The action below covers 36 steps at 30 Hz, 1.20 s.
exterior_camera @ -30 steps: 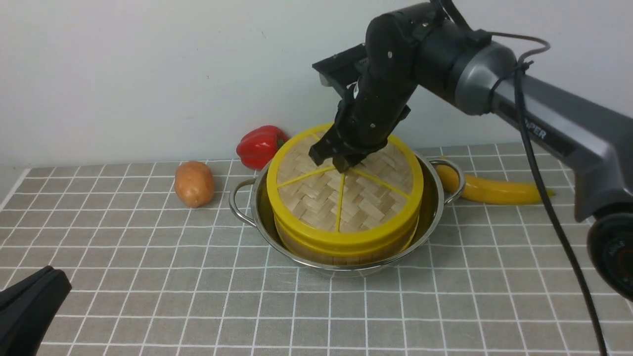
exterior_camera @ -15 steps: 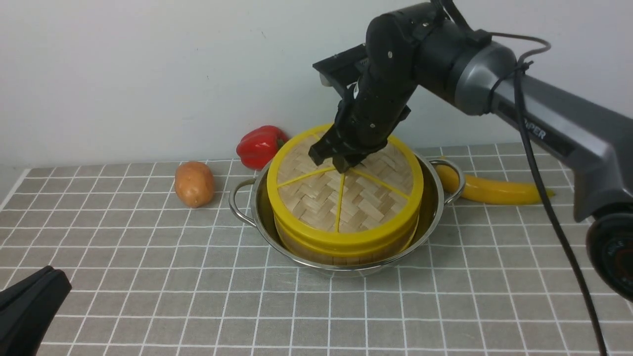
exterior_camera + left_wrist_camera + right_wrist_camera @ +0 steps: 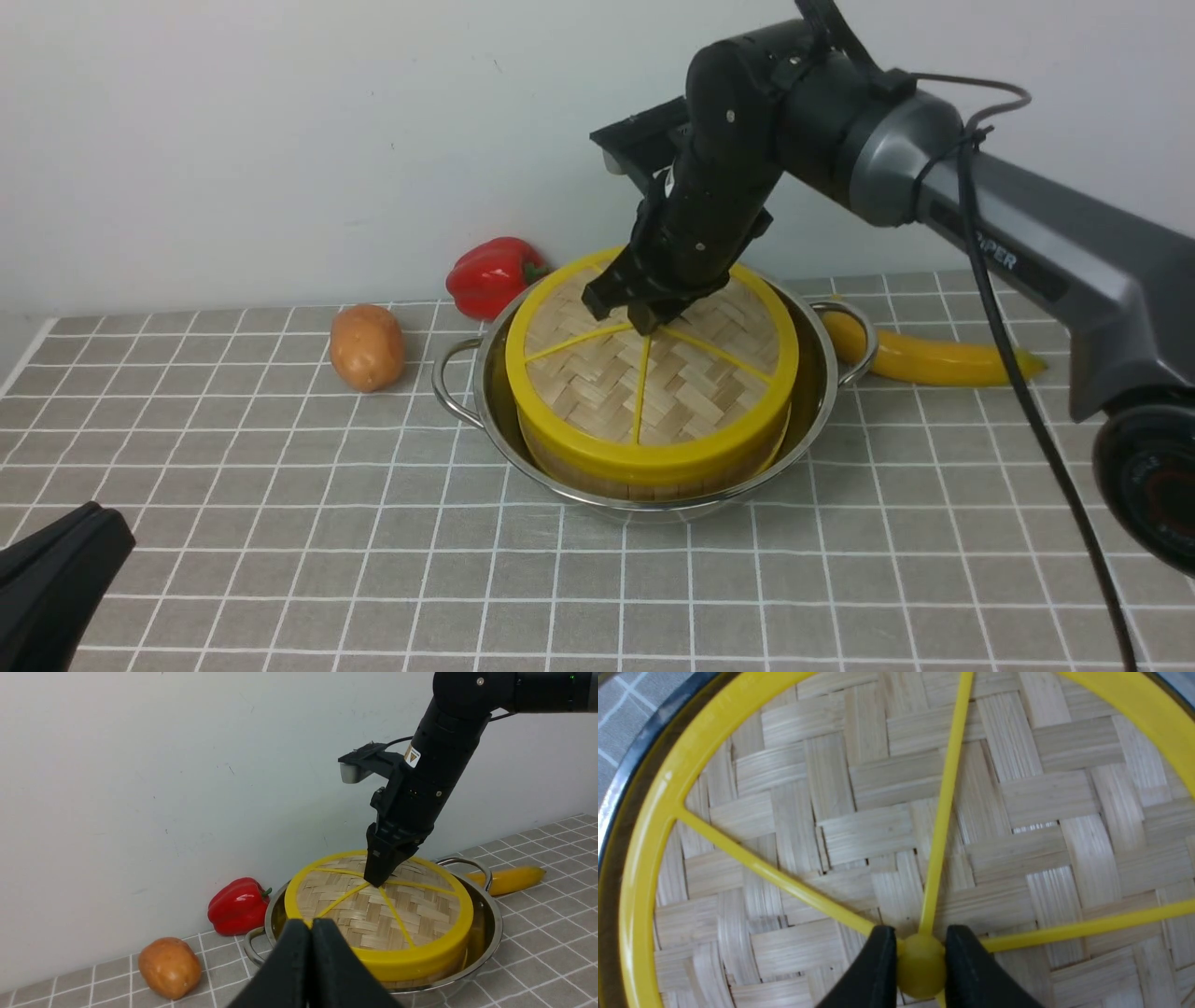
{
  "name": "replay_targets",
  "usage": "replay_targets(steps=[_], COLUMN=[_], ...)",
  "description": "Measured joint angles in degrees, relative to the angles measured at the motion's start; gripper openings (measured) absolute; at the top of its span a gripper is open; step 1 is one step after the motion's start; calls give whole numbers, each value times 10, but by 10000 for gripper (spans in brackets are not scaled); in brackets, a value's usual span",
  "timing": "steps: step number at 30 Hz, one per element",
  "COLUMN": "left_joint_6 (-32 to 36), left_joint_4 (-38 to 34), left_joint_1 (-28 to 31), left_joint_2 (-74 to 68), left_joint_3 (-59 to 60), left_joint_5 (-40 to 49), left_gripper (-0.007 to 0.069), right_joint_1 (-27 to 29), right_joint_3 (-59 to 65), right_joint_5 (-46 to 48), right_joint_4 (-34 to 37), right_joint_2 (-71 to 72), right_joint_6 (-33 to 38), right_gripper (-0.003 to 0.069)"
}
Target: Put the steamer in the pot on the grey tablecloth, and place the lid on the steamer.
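The steel pot stands on the grey tablecloth with the bamboo steamer inside it. The woven lid lies on top of the steamer, its yellow rim covering the basket's upper edge. My right gripper reaches down from above and is shut on the lid's yellow centre knob, a black finger on each side. My left gripper hovers low at the near left, away from the pot, with its jaws pressed together and nothing between them.
Behind the pot a red bell pepper lies by the wall. A potato sits to the pot's left and a banana to its right. The right arm and its cable span the right side.
The right gripper and the lid have dropped slightly, and the lid now lies lower and flatter on the steamer. The left arm has not moved.
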<state>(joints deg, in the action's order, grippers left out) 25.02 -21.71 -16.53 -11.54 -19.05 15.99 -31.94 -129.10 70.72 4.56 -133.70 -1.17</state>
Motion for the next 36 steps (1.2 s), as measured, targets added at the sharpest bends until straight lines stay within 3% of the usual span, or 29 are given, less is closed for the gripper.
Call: replay_targets(steps=[5,12,15,20,24,27,31,34,36], left_joint_6=[0,1,1,2,5,8,10,10,10], left_joint_4=[0,0,0,0,1,8,14,15,15], left_joint_1=[0,0,0,0,0,0,0,0,0], left_joint_2=[0,0,0,0,0,0,0,0,0], left_joint_3=[0,0,0,0,0,0,0,0,0], left_joint_5=[0,0,-1,-3,-12,-38,-66,-84,-84], left_gripper=[-8,-1,1,2,11,12,20,22,27], right_joint_1=[0,0,0,0,0,0,0,0,0], right_joint_3=[0,2,4,30,71,170,320,537,584], right_joint_5=[0,0,0,-5,-9,-10,-12,-109,-145], right_joint_4=[0,0,0,-7,-32,-64,-78,-82,-85], right_joint_2=[0,51,118,279,379,520,626,731,757], right_joint_6=[0,-1,-6,-9,-10,-11,-12,-13,-13], right_gripper=[181,394,458,486,485,453,379,262,235])
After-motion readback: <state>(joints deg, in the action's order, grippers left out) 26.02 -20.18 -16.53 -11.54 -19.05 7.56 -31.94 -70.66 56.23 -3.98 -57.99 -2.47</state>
